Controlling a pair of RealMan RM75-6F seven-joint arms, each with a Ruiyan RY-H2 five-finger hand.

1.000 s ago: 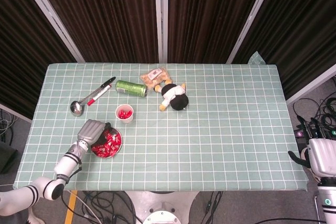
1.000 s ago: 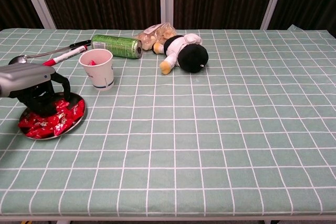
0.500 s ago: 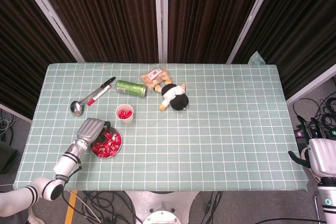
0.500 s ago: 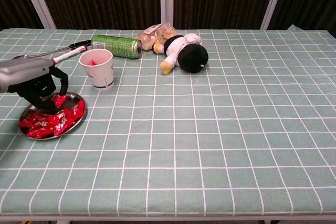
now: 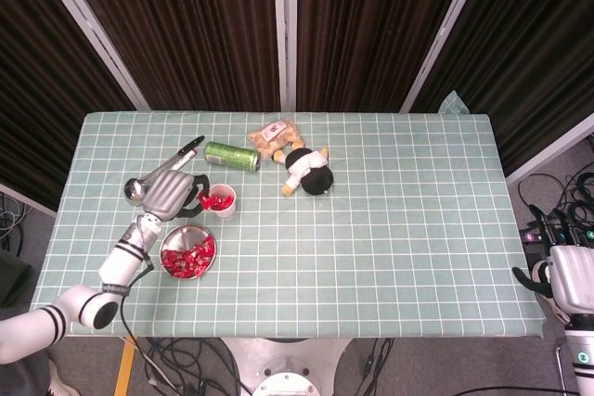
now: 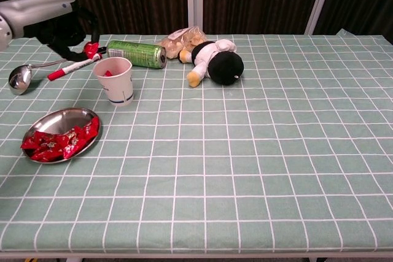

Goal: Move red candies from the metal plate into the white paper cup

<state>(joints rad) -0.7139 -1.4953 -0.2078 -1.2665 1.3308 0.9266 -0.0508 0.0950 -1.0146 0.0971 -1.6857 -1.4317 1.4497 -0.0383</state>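
left hand (image 6: 58,26) pinching red candy (image 6: 92,48) just above white paper cup (image 6: 114,80); right hand's state unclear

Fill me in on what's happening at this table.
The left hand holds a red candy just above the white paper cup, which already has red candy inside. More candies lie on the metal plate nearer the robot. The right hand is off the table's right edge, holding nothing visible.
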